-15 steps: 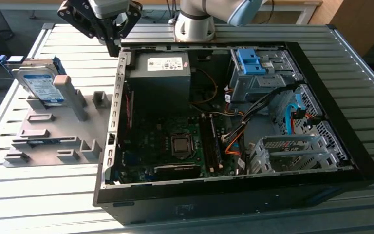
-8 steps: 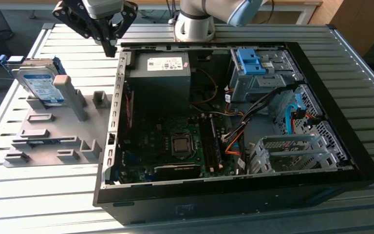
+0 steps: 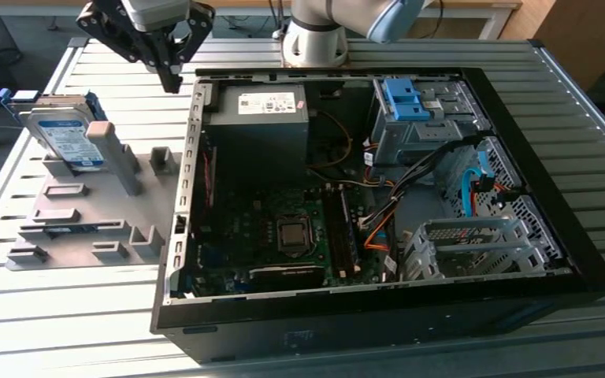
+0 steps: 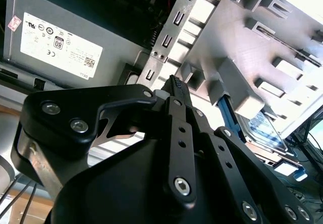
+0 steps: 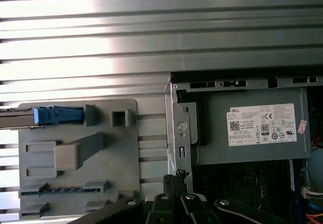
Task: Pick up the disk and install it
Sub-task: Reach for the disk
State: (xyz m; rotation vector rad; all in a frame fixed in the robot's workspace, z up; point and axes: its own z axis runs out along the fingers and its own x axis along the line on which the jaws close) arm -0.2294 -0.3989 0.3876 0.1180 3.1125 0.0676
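Fingers: the gripper (image 3: 172,77) hung tips down, and its fingers (image 5: 170,183) were pressed together on nothing, as far as I could see in both wrist views.
Where it hung: over the far corner of the open computer case (image 3: 387,335), just above the side wall and close to the grey power supply (image 3: 265,118).
Disk: the disk (image 3: 63,135) stood propped steeply on edge in the grey holder plate (image 3: 108,205) on the counter (image 3: 597,189). Its blue rail was uppermost and its labelled face was turned up toward the room.
Which way from the fingers: the disk lay off toward the exterior view's left and lower down, well apart from the tips. Part of the holder plate lay between them.
Lie of the disk: in the first wrist view it showed edge-on as a thin strip with the blue rail (image 5: 58,115). That strip ran crosswise to the case's side wall, and I took it for the long edge, though I would not swear to it.
State of the job: to my eye nothing was lifted yet; the disk sat untouched in its holder.
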